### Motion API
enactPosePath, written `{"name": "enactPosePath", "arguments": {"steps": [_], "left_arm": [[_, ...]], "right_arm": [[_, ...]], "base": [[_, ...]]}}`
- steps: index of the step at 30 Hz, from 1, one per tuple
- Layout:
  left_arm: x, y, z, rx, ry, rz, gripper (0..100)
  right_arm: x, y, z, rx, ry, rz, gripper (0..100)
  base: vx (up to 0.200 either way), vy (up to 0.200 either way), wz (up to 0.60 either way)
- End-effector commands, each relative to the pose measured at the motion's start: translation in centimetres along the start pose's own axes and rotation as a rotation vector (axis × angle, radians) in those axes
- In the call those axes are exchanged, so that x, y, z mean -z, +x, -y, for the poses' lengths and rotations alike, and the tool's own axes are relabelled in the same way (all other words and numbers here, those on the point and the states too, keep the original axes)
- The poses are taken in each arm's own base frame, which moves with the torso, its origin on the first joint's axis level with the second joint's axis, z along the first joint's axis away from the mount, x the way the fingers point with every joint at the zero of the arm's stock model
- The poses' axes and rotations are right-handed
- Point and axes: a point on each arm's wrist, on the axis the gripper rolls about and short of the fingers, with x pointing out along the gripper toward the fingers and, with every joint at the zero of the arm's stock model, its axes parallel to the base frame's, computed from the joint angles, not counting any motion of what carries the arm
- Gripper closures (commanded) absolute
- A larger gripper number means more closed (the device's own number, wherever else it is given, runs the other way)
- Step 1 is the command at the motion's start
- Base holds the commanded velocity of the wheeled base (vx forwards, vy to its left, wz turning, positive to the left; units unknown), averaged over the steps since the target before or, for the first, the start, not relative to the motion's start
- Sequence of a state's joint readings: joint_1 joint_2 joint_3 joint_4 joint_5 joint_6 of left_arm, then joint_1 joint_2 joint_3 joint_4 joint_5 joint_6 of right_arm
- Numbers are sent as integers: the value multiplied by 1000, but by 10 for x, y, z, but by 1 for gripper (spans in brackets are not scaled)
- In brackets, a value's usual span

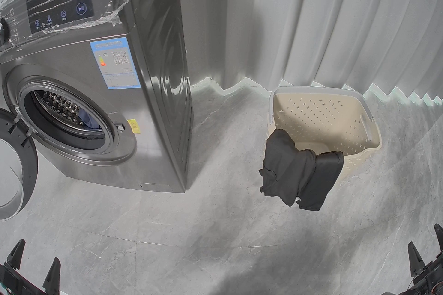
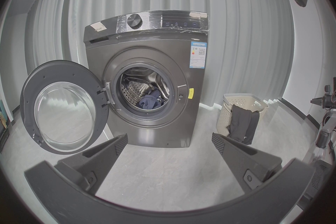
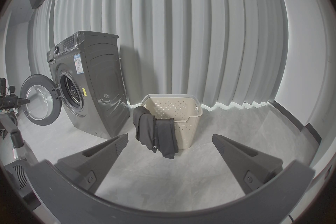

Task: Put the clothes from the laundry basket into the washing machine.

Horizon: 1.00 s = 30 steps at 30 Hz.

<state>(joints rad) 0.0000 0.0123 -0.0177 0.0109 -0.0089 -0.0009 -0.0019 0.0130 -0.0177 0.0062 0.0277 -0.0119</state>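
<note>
A grey washing machine (image 1: 152, 79) stands at the left with its round door (image 1: 14, 171) swung open. Blue clothing (image 2: 149, 101) lies inside the drum (image 1: 69, 114). A cream laundry basket (image 1: 355, 125) sits on the floor to the right of the machine. A dark grey garment (image 1: 300, 174) hangs over its front rim, mostly outside. My left gripper (image 1: 34, 263) is open low at the near left, facing the machine (image 2: 157, 81). My right gripper (image 1: 427, 247) is open low at the near right, facing the basket (image 3: 182, 112) and garment (image 3: 155, 132). Both are empty and far from the clothes.
White pleated curtains (image 1: 300, 10) run along the wall behind the machine and basket. Grey marble-look floor (image 1: 207, 227) lies open between the grippers, the machine and the basket. The open door juts out into the floor at the left.
</note>
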Motion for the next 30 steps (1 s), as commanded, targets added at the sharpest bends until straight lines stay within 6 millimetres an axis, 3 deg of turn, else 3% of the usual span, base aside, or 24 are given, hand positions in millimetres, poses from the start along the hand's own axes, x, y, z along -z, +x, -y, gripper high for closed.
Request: {"name": "enactPosePath", "arguments": {"steps": [1, 8, 24, 30], "left_arm": [[4, 0, 0, 0, -1, -2, 0], [4, 0, 0, 0, 4, -2, 0], [4, 0, 0, 0, 2, -2, 0], [4, 0, 0, 0, 1, -2, 0]], "right_arm": [[4, 0, 0, -2, 0, -3, 0], [4, 0, 0, -2, 0, -3, 0], [4, 0, 0, 0, 0, -3, 0], [4, 0, 0, 0, -2, -5, 0]], "base": [[0, -200, 0], [0, -200, 0], [0, 0, 0], [0, -200, 0]]}}
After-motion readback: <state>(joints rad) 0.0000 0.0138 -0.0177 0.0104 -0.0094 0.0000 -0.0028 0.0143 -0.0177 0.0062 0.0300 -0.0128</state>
